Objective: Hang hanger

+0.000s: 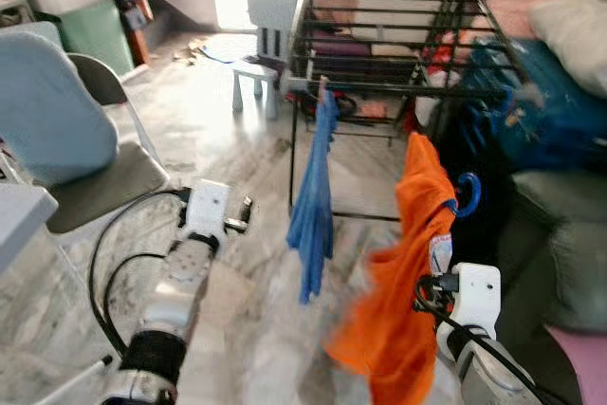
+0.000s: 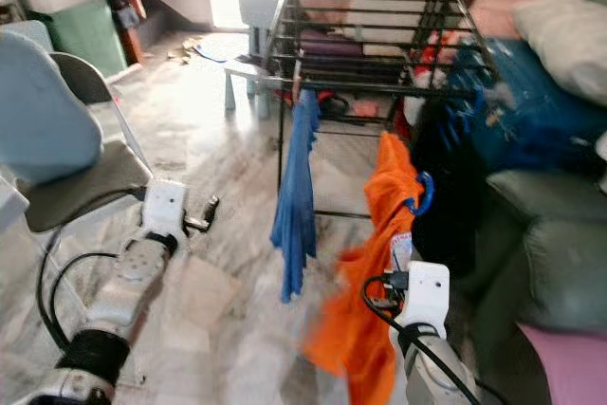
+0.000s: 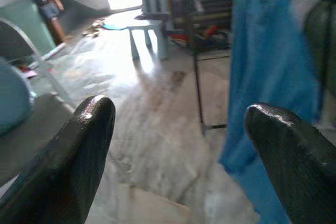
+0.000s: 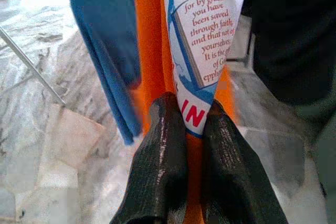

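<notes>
My right tool [image 4: 193, 116] is pinched on the orange shirt [image 1: 403, 282], its two black fingers [image 4: 163, 150] closed on the fold of cloth where a white and blue printed panel with red lettering [image 4: 202, 51] hangs down. I hold the cloth rather than the hanger itself, which I judge keeps the garment from swinging while the hook is brought to a rail. The blue hanger hook [image 1: 468, 193] shows at the shirt's upper edge, just beside the dark clothing on the right, and it sits below the top rails of the black drying rack [image 1: 379, 35], so it is not hung yet.

The shirt's long axis runs close to vertical, with its upper end leaning toward the rack and its loose hem trailing down toward the marble floor [image 1: 237, 139]. The hook curls upward and to the right as I look at it; I cannot tell how the hanger's shoulders lie under the cloth.

My left tool [image 3: 178, 124] is held forward and low over the floor, its fingers spread wide with nothing between them, well apart from the shirt. Between the two arms a blue garment [image 1: 313, 206] already hangs straight down from the rack's near rail, so I judge the free rail to its right is the likely place for the hook.
</notes>
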Tool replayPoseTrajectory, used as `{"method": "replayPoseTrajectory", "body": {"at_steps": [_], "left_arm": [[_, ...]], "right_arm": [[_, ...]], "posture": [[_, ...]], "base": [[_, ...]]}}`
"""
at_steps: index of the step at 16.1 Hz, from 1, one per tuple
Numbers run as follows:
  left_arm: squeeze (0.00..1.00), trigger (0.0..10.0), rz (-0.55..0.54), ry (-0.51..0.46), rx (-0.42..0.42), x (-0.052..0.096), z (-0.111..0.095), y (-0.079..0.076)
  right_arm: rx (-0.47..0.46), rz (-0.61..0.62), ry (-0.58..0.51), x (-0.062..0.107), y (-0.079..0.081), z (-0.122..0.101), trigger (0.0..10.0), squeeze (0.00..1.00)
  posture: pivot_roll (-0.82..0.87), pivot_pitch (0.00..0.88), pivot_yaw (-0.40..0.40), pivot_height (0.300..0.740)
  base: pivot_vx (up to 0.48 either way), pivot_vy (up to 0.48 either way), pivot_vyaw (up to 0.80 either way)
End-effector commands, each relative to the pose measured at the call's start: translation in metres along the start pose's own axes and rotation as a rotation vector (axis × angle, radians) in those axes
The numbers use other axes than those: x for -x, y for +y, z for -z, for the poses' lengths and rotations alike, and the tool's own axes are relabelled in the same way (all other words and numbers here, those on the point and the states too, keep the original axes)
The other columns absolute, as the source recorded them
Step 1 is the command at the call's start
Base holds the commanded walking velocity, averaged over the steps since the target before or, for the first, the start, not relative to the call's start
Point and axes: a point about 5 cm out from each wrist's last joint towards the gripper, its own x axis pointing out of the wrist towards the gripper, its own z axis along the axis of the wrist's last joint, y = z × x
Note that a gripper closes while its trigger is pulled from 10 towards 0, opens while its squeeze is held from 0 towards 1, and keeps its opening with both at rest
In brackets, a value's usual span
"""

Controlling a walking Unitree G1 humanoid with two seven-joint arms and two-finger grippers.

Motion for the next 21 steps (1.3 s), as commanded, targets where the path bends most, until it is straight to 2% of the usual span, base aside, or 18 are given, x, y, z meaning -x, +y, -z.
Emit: {"method": "replayPoseTrajectory", "body": {"at_steps": [1,4,9,17,19,21], "left_arm": [[0.0,10.0,-0.014,0.005,-0.002,-0.002,-0.0004,0.003],[0.0,10.0,-0.017,0.01,0.004,-0.0036,-0.0005,0.0036],[0.0,10.0,-0.016,0.04,0.002,-0.0054,0.0041,0.005],[0.0,10.0,0.022,0.021,-0.017,-0.0079,0.0018,0.0027],[0.0,10.0,0.047,0.037,-0.021,-0.0089,0.0037,-0.0007],[0.0,10.0,0.049,0.039,-0.021,-0.0089,0.0042,-0.0009]], "right_arm": [[0.001,-0.025,-0.044,-0.002,0.0055,-0.0101,10.0,0.0],[0.005,-0.025,-0.036,-0.003,0.0039,-0.0092,10.0,0.0],[0.01,-0.033,-0.022,-0.0042,0.0052,-0.0076,10.0,0.0],[0.004,-0.03,-0.024,-0.0058,0.0059,-0.0081,10.0,0.0],[-0.025,-0.005,-0.029,-0.0074,0.005,-0.0097,10.0,0.0],[-0.031,-0.008,-0.053,-0.008,0.0054,-0.0131,10.0,0.0]], "posture": [[0.0,0.0,-0.028,0.74],[0.0,0.0,-0.026,0.74],[0.0,0.0,-0.029,0.74],[0.0,0.0,-0.025,0.74],[-0.01,0.0,-0.024,0.74],[-0.01,0.0,-0.024,0.74]], "base": [[0.465,0.0,0.0],[0.45,0.0,0.0],[0.329,0.34,0.0],[0.067,0.429,0.0],[0.461,0.0,0.0],[0.461,0.0,-0.8]]}}
